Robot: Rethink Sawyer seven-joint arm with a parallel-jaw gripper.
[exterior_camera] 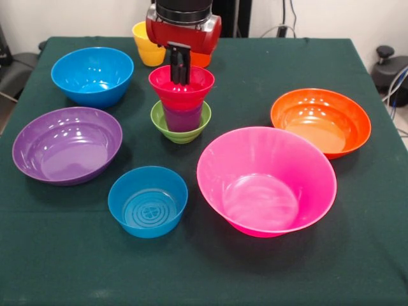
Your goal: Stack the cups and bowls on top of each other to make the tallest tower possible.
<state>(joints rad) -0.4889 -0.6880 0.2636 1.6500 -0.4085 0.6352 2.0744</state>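
Observation:
A pile stands mid-table: a small green bowl (181,129) holds a translucent purple cup (183,118), and a small red bowl (182,90) sits on that cup. My gripper (180,75) hangs straight down over the red bowl with its tips inside the bowl's mouth. Its two black fingers (174,69) stand close together with nothing seen between them. A yellow cup (148,46) stands behind the pile at the far side. An orange cup (201,60) is beside it, mostly hidden by the arm's red wrist.
A mid-sized blue bowl (93,76) sits far left, with a purple bowl (67,144) in front of it. A small blue bowl (148,201) is near the front. A large pink bowl (266,180) is front right, an orange bowl (320,121) behind it.

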